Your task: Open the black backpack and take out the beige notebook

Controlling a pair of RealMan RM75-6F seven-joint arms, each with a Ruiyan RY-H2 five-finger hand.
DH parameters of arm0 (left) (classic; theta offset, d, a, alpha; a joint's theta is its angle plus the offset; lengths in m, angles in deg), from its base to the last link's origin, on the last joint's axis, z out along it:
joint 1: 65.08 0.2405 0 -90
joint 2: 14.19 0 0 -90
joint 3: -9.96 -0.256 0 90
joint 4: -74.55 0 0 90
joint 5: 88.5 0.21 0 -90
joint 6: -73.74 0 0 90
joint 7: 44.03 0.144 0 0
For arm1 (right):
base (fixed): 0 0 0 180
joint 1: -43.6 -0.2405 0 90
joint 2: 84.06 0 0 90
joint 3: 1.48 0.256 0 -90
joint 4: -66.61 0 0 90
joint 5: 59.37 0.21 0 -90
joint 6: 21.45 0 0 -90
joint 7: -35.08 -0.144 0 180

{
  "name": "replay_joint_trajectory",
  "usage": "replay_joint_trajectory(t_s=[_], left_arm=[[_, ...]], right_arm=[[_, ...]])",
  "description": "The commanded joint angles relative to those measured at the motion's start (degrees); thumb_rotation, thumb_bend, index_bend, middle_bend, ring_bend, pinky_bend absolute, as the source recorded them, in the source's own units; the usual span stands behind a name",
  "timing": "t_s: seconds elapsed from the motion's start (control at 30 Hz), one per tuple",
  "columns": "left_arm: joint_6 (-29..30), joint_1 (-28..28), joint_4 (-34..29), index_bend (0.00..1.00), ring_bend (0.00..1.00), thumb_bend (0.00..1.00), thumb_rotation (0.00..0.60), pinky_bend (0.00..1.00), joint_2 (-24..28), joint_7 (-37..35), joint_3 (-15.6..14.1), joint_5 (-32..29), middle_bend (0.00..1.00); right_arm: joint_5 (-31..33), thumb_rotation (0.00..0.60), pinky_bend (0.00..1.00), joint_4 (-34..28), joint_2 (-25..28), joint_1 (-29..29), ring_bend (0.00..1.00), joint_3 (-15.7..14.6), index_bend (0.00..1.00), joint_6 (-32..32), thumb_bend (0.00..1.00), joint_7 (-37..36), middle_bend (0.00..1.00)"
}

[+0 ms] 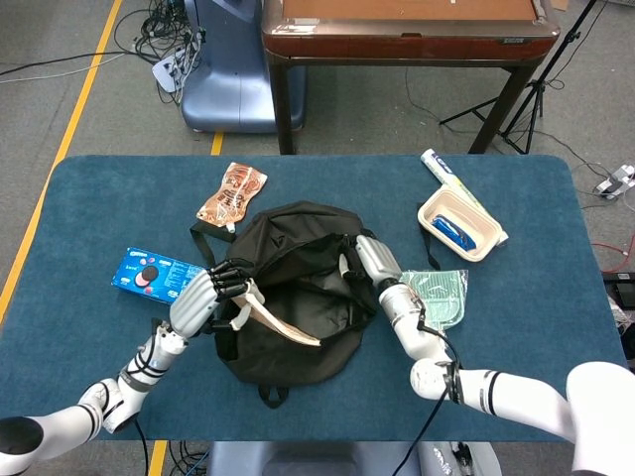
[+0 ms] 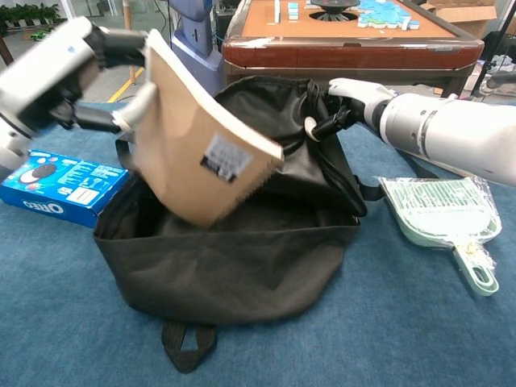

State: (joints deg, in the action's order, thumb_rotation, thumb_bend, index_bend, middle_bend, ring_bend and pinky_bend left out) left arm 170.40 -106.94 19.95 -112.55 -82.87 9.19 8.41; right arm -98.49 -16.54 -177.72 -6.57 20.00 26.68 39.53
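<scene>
The black backpack [image 1: 298,288] [image 2: 234,258] lies open in the middle of the blue table. My left hand [image 1: 203,297] [image 2: 68,68] grips the beige notebook [image 2: 197,149] [image 1: 283,322] by its top edge and holds it up above the bag's opening, clear of the inside, tilted with a white label facing the chest camera. My right hand [image 1: 369,260] [image 2: 351,93] holds the backpack's upper flap at the zipper edge, keeping the mouth open. The bag's interior looks dark and empty in the chest view.
A blue Oreo box [image 1: 149,275] [image 2: 60,181] lies left of the bag, a snack packet [image 1: 232,192] behind it. A mint dustpan [image 2: 451,214] [image 1: 439,293] sits to the right, with a beige tray [image 1: 458,224] and a tube [image 1: 446,171] further back.
</scene>
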Motion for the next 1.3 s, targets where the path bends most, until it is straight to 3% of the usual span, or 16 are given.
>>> replay_joint_trajectory(t_s=[0.03, 0.23, 0.4, 0.47, 0.57, 0.63, 0.93, 1.3], left_arm=[[2.3, 2.4, -8.3, 0.58, 0.45, 0.50, 0.600, 0.25, 6.1, 4.6, 1.2, 0.2, 0.63], [3.6, 5.2, -16.0, 0.57, 0.45, 0.50, 0.600, 0.25, 12.3, 8.3, 2.6, -0.4, 0.63], [4.6, 7.2, -19.4, 0.57, 0.45, 0.50, 0.600, 0.25, 16.3, 11.1, 4.2, -1.2, 0.63], [5.0, 7.9, -20.2, 0.57, 0.45, 0.50, 0.600, 0.25, 17.6, 11.6, 4.7, -1.2, 0.63], [4.7, 8.6, -20.8, 0.58, 0.45, 0.50, 0.600, 0.25, 18.9, 12.9, 5.2, -1.3, 0.63], [3.9, 8.8, -21.3, 0.57, 0.45, 0.50, 0.600, 0.25, 19.5, 13.5, 5.7, -1.6, 0.63], [-1.2, 7.1, -18.4, 0.57, 0.45, 0.49, 0.600, 0.25, 18.4, 14.7, 7.7, -2.1, 0.63], [-11.2, -0.9, -7.1, 0.55, 0.45, 0.48, 0.600, 0.25, 9.3, 15.7, 11.1, -3.3, 0.63]], right_arm=[[-0.8, 0.600, 0.03, -0.7, 0.5, 0.1, 0.19, -0.4, 0.56, -0.5, 0.70, 0.0, 0.33], [-6.1, 0.600, 0.03, -5.3, 3.6, 0.3, 0.13, -3.4, 0.42, -5.3, 0.58, -0.5, 0.24], [-13.4, 0.600, 0.02, -9.9, 7.1, 0.1, 0.00, -7.1, 0.06, -8.6, 0.39, 1.0, 0.06], [-16.9, 0.600, 0.00, -12.0, 8.2, 0.7, 0.00, -8.1, 0.00, -8.3, 0.30, 0.9, 0.01], [-22.9, 0.600, 0.00, -15.3, 10.2, 2.0, 0.00, -9.1, 0.00, -6.3, 0.17, 0.4, 0.00], [-26.6, 0.600, 0.00, -17.9, 12.0, 3.3, 0.00, -9.8, 0.00, -4.6, 0.14, -0.5, 0.00], [-37.7, 0.600, 0.00, -27.7, 22.5, 10.2, 0.00, -12.2, 0.00, 4.1, 0.13, -5.6, 0.00], [-40.5, 0.600, 0.00, -29.7, 29.5, 16.2, 0.00, -13.0, 0.00, 12.3, 0.13, -8.9, 0.00]])
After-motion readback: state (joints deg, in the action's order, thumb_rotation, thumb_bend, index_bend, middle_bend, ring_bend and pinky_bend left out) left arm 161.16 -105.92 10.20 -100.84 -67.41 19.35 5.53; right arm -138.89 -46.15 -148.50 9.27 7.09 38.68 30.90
